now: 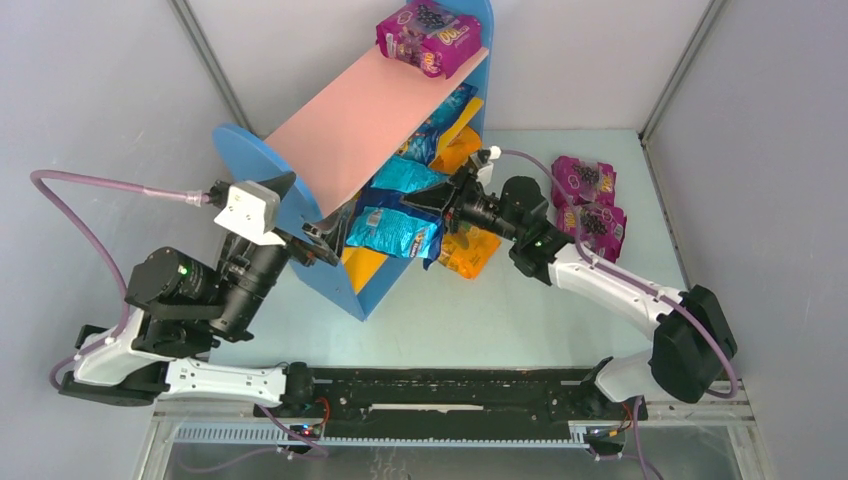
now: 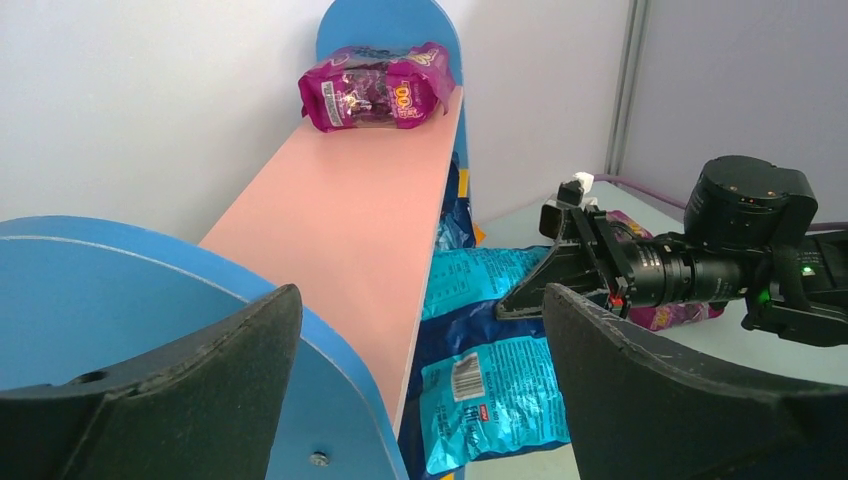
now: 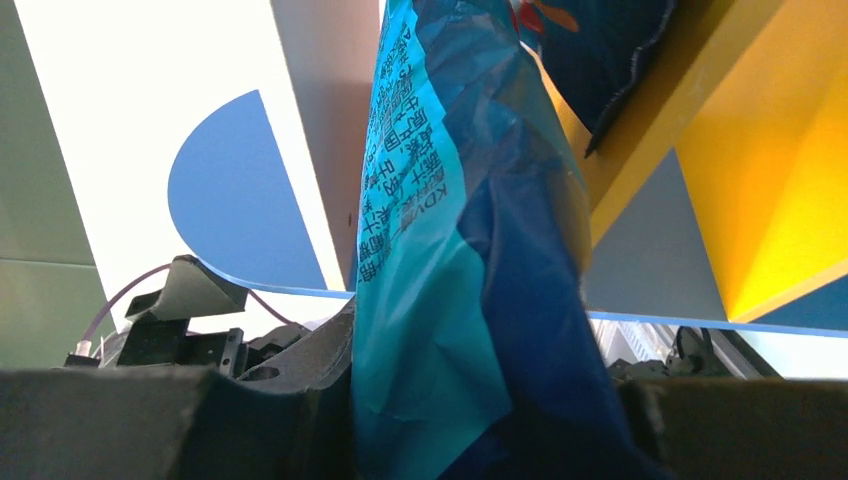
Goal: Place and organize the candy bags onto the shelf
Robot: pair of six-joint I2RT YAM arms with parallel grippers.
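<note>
The shelf [image 1: 370,120] stands diagonally, its pink top board [image 2: 350,220] bare but for one purple candy bag [image 1: 432,35] at the far end, also in the left wrist view [image 2: 375,88]. Several blue bags lie in its tiers. My right gripper [image 1: 428,203] is shut on a blue bag [image 1: 395,232] at the shelf's open front; the bag fills the right wrist view [image 3: 450,250] between the jaws [image 3: 470,410]. My left gripper [image 1: 318,242] is open and empty at the shelf's near blue side panel [image 2: 120,300], fingers [image 2: 640,390] wide apart.
Two purple bags [image 1: 583,180] [image 1: 598,228] lie on the table right of the shelf. An orange bag [image 1: 468,252] lies on the table under my right wrist. Yellow lower boards [image 3: 780,180] show beside the held bag. Grey walls enclose the table.
</note>
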